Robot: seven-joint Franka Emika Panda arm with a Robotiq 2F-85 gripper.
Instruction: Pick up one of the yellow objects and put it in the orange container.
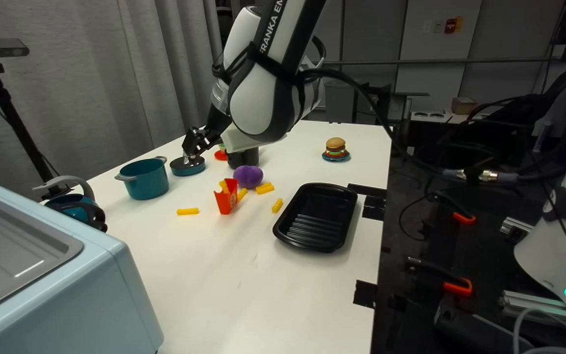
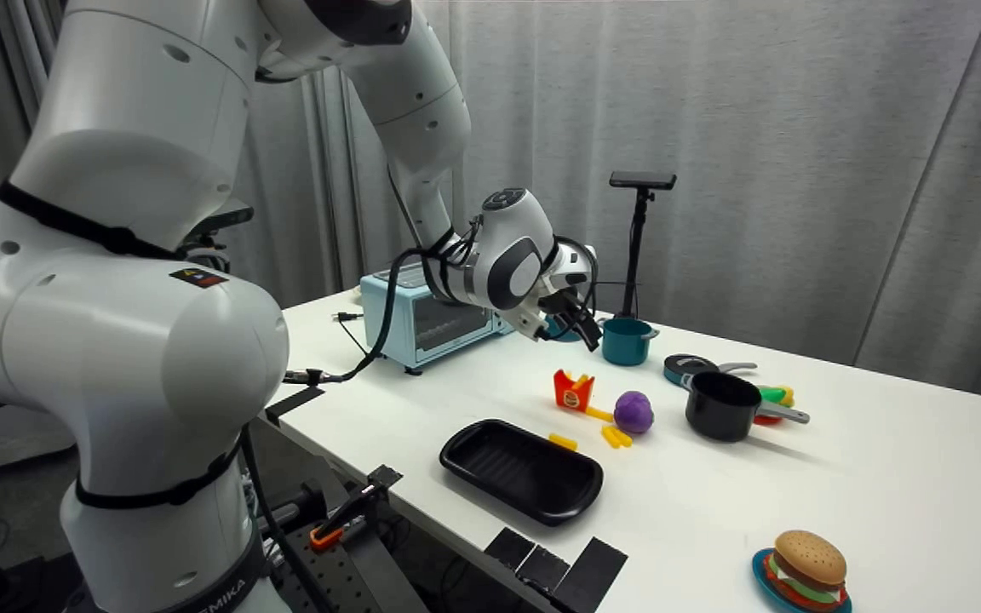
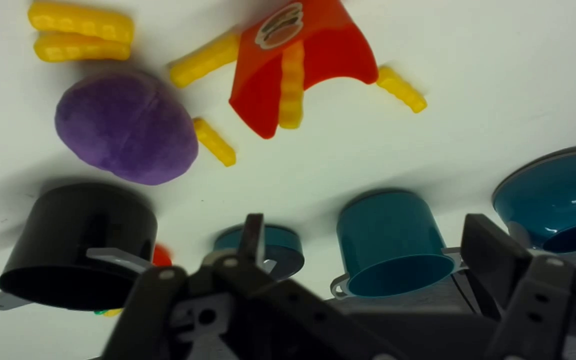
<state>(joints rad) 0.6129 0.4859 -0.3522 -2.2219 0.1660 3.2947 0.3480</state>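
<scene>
Toy French fries (image 3: 402,90) lie loose on the white surface (image 1: 243,285) around a red-orange carton (image 3: 325,55), and one inner fry (image 3: 292,85) pokes from its mouth. The tool (image 3: 365,240) hangs above the surface, its jaws spread wide with nothing between them. That spread is probably the first hazard: brought down so, a jaw could clip the carton, which is narrow, looks light and might tip. The nearest fry (image 3: 204,61) leaves least room, its end right at the carton, whether touching or just beside I cannot tell. The side-by-side pair (image 3: 83,31) invites another slip, since both might be caught at once, with the purple toy (image 3: 128,125) near enough to be nudged away. In both exterior views the tool slants toward the side where the teal pot (image 3: 390,230) stands, so lowering it along that slant could strike the pot. Being slim, a fry gripped by one end may twist, and carried crosswise it would likely catch on the carton's rim, or on the inner fry, and push the carton over instead of dropping in.
</scene>
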